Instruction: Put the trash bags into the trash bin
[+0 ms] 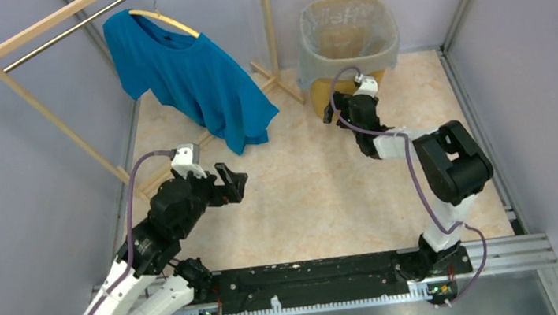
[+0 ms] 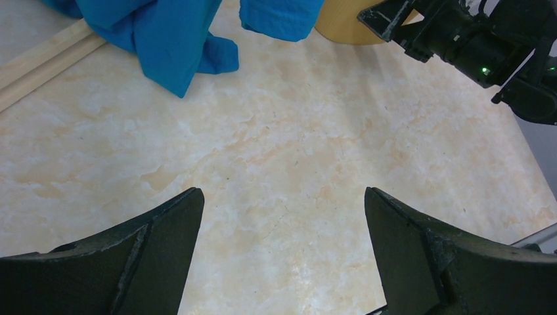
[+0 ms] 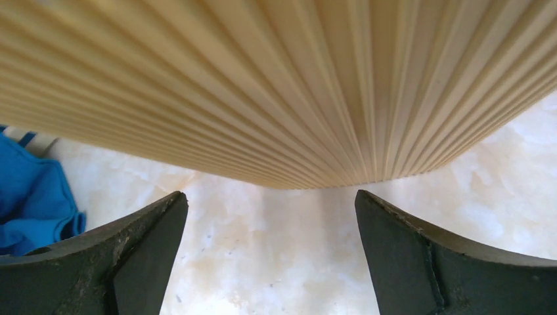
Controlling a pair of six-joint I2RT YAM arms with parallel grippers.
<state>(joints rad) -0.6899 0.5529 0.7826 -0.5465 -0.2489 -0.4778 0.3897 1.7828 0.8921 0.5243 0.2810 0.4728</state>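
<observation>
**Step in hand.** The bag (image 1: 349, 53) sits in the bin (image 1: 316, 92) at the far edge of the desk, right of centre. It lines the inside, and its mouth is folded out over the rim with a skirt hanging down the outer wall. I judge the task at or near completion, with only seating of the film left to check.

**End effectors.** Your right gripper (image 1: 331, 110) is low against the bin's near-left wall. In the wrist view its jaws are spread with nothing between them (image 3: 269, 200), and the wall (image 3: 276, 85) fills the frame just ahead. Your left gripper (image 1: 235, 182) hangs over bare table (image 1: 304, 194) toward the left side. Its jaws are also spread and empty (image 2: 282, 197).

**Next move.** If you adjust further, raise the right gripper to the skirt. Pinch film only and pull gently, since a hard tug could lift the liner off the rim or tip the bin. Otherwise back away without nudging the wall.

**Materials.**
- **Bag:** a thin, translucent, grey-tinted film, wrinkled and glossy. It is likely to slip and tear easily.
- **Bin:** yellow-orange plastic with a rounded-square rim, tapering downward. Its walls show fine vertical ribs at close range.
- **Table:** a smooth, marbled beige surface.
- **T-shirt (image 1: 187, 73):** soft blue cloth hanging at the far-left corner, well apart from the bin.
</observation>
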